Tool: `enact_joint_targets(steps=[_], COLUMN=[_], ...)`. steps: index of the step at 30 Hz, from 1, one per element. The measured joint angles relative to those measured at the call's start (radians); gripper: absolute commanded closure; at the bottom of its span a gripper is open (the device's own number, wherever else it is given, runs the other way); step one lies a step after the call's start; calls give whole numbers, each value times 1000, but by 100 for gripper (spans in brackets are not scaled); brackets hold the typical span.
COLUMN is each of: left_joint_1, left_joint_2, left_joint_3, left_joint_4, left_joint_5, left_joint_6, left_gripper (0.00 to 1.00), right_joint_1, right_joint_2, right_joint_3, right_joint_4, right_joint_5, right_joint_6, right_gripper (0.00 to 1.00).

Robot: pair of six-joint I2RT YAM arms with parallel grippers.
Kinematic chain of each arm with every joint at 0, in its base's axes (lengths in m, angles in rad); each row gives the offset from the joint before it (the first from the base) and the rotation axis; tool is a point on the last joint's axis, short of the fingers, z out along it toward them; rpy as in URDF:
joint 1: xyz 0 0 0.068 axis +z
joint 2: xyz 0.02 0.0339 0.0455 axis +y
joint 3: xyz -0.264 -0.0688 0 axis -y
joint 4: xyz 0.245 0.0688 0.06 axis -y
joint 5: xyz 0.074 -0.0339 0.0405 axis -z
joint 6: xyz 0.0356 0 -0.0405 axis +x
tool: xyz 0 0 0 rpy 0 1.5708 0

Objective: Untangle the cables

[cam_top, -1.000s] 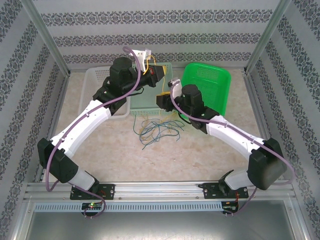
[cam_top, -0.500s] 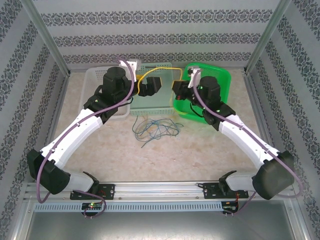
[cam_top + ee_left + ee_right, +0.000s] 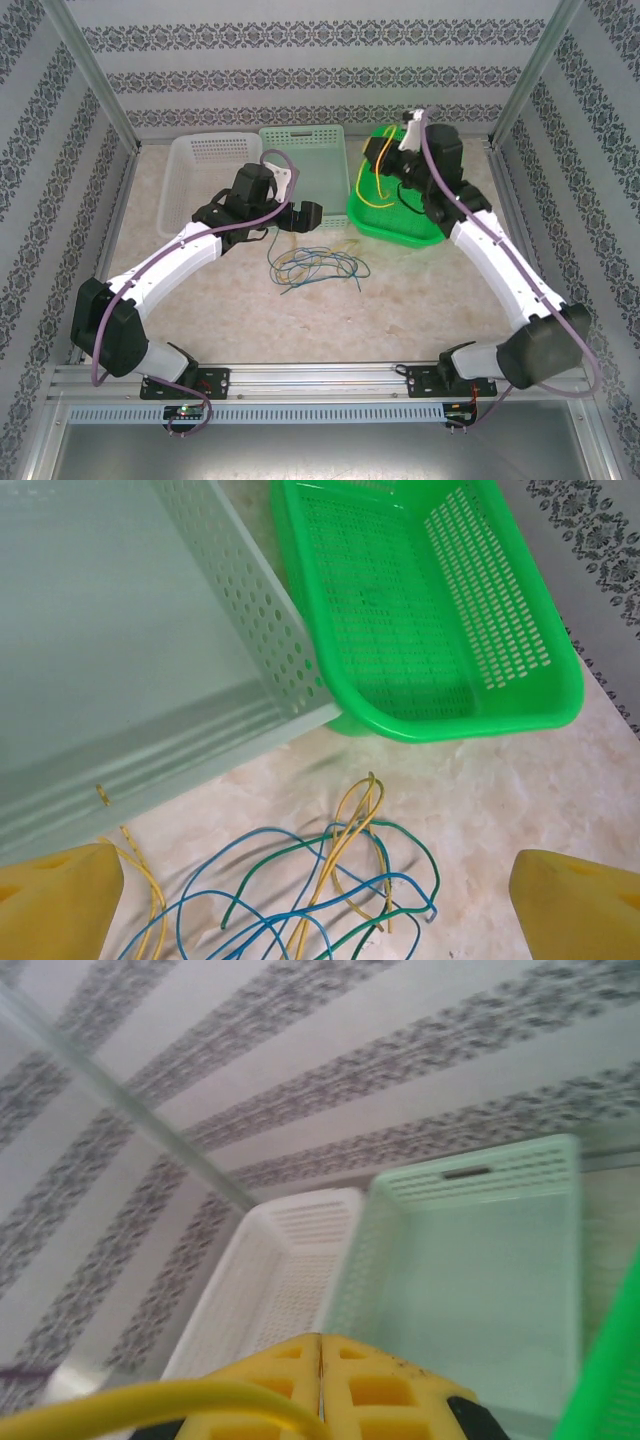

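Observation:
A loose tangle of blue, green and yellow cables (image 3: 315,268) lies on the table in front of the baskets. My left gripper (image 3: 305,215) hovers just behind it, open, its yellow pads (image 3: 60,900) wide apart on either side of the cables (image 3: 330,880) with nothing between them. My right gripper (image 3: 376,157) is over the green basket (image 3: 440,160), shut on one yellow cable (image 3: 380,188) that droops in a loop into the basket. In the right wrist view the yellow fingers (image 3: 290,1380) are pressed together, and the yellow cable (image 3: 150,1400) runs off to the left.
Three baskets stand in a row at the back: white (image 3: 195,175), pale mint (image 3: 320,165) and green. The mint basket's wall (image 3: 270,630) and the green basket (image 3: 430,610) lie just beyond the tangle. Patterned walls and metal posts enclose the table.
The yellow cable was stretched between both grippers. My left gripper let go, opened and dropped toward the tangle. My right gripper carried the cable back and right over the green basket.

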Motion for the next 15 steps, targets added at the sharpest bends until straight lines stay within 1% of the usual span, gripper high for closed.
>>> enact_joint_targets(steps=[4,6,8,11,14,15], left_joint_1=[0,0,0,0,0,0], left_joint_2=[0,0,0,0,0,0], left_joint_3=[0,0,0,0,0,0], left_joint_4=[-5,-6,-8,-10,-11,-11], left_joint_5=[-14,-18,-22,-30,-34,-37], left_joint_6=[0,0,0,0,0,0], left_gripper=[0,0,0,0,0,0], right_joint_1=[-127,-192,-236,-284,-302,-302], right_joint_2=[115,212,315,499,645,680], right_joint_3=[82,126,179,306,420,449], right_joint_4=[-156,-238,-317,-449,-549,-577], right_joint_5=[-16,-56,-95,-142,-165,-166], right_joint_6=[-8,-11,-22,-54,-82,-89], right_gripper=[100,100,100,100,100,85])
